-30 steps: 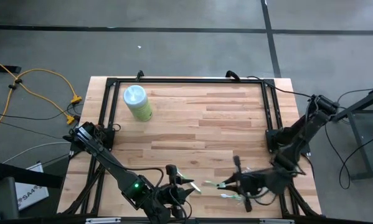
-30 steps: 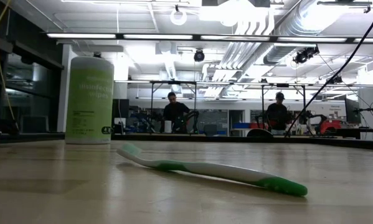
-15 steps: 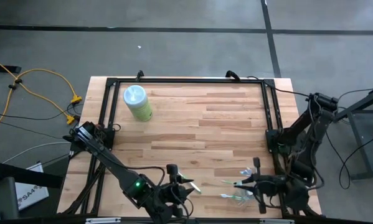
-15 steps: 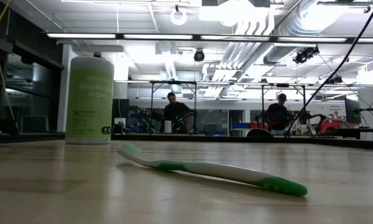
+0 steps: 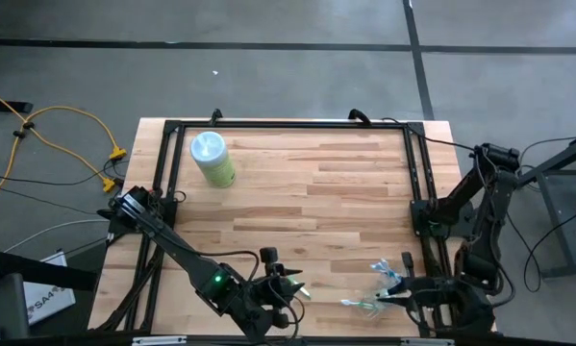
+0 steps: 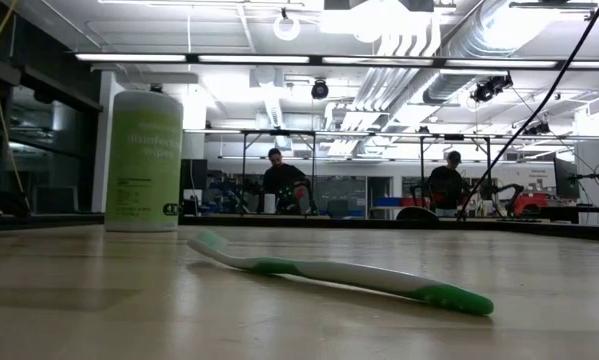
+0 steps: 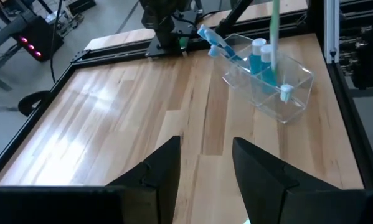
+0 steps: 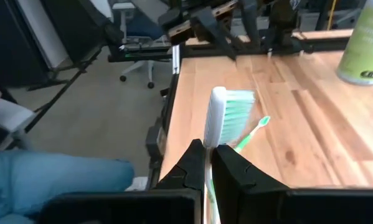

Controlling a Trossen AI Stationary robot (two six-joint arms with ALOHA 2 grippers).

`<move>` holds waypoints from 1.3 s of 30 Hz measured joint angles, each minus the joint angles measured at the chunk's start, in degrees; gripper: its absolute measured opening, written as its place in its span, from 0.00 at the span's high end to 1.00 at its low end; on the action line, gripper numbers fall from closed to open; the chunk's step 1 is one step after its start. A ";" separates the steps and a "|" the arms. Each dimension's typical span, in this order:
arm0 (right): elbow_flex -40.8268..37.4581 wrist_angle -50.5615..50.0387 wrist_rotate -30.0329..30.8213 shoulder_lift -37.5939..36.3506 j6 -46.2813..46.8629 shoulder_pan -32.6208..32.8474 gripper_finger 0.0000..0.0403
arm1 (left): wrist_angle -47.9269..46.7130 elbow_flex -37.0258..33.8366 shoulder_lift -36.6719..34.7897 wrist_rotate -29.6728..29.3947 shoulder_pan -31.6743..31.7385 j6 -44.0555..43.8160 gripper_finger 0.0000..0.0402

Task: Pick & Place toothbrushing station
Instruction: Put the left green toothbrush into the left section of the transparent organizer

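Left gripper [image 7: 202,163] idling open, empty, near front edge; green-white toothbrush [image 5: 300,288] lying just beside it. Right gripper [image 8: 209,163] pinching slim white-green toothbrush [image 8: 220,115], handle running between fingers, bristles forward. We are judging clear plastic cup [image 5: 376,300] directly below right gripper, brush upright above it.

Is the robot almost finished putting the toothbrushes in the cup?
Partly. The clear cup already holds a blue toothbrush and the blue tube. The right gripper is shut on a green-bristled toothbrush. Left to do: the green toothbrush lying on the table near the open left gripper.
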 joint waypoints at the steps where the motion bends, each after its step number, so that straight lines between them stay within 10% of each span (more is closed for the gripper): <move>1: 0.00 -0.48 -0.08 0.00 1.11 0.44 0.99 | 0.00 0.00 0.00 0.00 0.10 0.00 0.65; 39: 0.04 -12.40 -17.72 10.09 25.50 -7.03 0.99 | -0.31 -3.99 0.07 3.80 1.70 -5.27 0.65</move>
